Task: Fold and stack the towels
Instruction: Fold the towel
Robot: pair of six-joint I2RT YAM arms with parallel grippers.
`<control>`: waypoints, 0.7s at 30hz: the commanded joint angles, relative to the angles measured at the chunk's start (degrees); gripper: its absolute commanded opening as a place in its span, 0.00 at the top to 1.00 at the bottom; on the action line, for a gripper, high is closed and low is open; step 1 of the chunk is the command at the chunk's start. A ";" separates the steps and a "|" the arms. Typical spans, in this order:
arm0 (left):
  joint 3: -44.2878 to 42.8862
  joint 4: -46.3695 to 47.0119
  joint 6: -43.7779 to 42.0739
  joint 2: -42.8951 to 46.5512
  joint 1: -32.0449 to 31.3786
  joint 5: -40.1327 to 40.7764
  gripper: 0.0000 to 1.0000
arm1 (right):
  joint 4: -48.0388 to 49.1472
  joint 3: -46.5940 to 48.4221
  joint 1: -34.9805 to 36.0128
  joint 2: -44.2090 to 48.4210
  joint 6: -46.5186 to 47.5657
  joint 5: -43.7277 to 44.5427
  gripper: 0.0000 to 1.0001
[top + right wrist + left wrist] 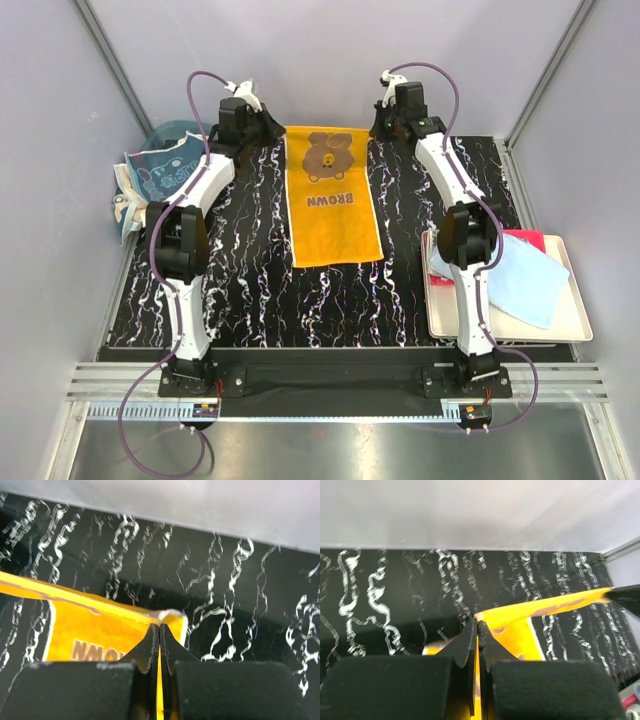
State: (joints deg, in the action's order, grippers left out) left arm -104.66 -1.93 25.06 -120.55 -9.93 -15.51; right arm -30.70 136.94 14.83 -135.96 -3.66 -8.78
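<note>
The orange towel with a bear picture [330,195] hangs stretched over the middle of the black marbled table, its far edge held up at both corners. My left gripper [268,128] is shut on its far left corner; the orange cloth [517,630] shows between the closed fingers [470,640]. My right gripper [385,122] is shut on the far right corner; the orange cloth [95,630] shows there too. A light blue towel [525,280] and a red one [530,238] lie on the cream tray. A teal patterned towel [160,175] sits in the basket at the left.
The cream tray [575,320] sits at the table's right edge. The translucent teal basket [170,135] stands at the far left with cloths spilling over it. Grey walls close in the back and sides.
</note>
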 commanded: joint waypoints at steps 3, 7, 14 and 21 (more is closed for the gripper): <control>3.75 8.26 1.13 2.07 0.97 -1.28 1.00 | 6.43 -9.05 -2.53 8.42 -1.26 1.13 1.00; 11.66 12.47 2.45 4.79 0.88 -1.45 1.00 | 8.63 -15.99 -2.52 11.85 -2.40 0.86 1.00; 23.53 16.43 5.35 10.68 0.44 -1.11 1.00 | 9.52 -26.62 -2.44 17.30 -4.95 0.16 1.00; 32.67 17.58 5.09 16.48 -1.14 1.18 1.00 | 10.83 -38.49 -2.35 24.41 -8.11 0.69 1.00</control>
State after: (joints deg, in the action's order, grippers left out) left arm -74.67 11.22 30.76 -108.44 -11.77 -18.83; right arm -22.31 101.84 14.00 -117.64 -10.15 -11.55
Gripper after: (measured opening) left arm 0.012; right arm 0.011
